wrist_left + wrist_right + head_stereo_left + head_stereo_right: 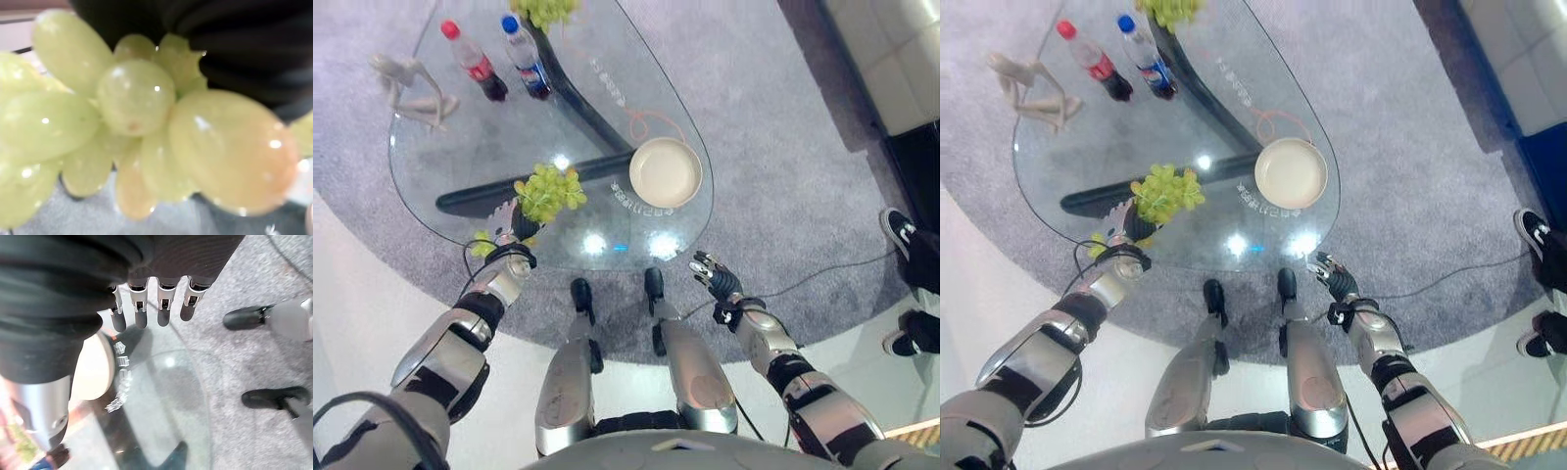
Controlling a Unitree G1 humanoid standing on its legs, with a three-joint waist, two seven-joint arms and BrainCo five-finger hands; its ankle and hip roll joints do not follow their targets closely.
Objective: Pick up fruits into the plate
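Observation:
A bunch of green grapes (549,191) is held above the front left of the glass table (480,147). My left hand (513,233) is right at the bunch's near side, holding it. In the left wrist view the grapes (137,122) press close against the hand's dark cover. A cream plate (666,171) stands empty on the table's right part, apart from the grapes. Off the table's near right edge, my right hand (716,277) hovers open with straight fingers (149,308) and holds nothing. A second bunch of grapes (545,10) lies at the far end.
Two bottles, one red-capped (476,61) and one blue-capped (526,57), stand at the far left. Left of them is a white figurine (411,86). A person's shoes (901,235) show on the carpet at the right. A pale sofa (891,59) fills the far right corner.

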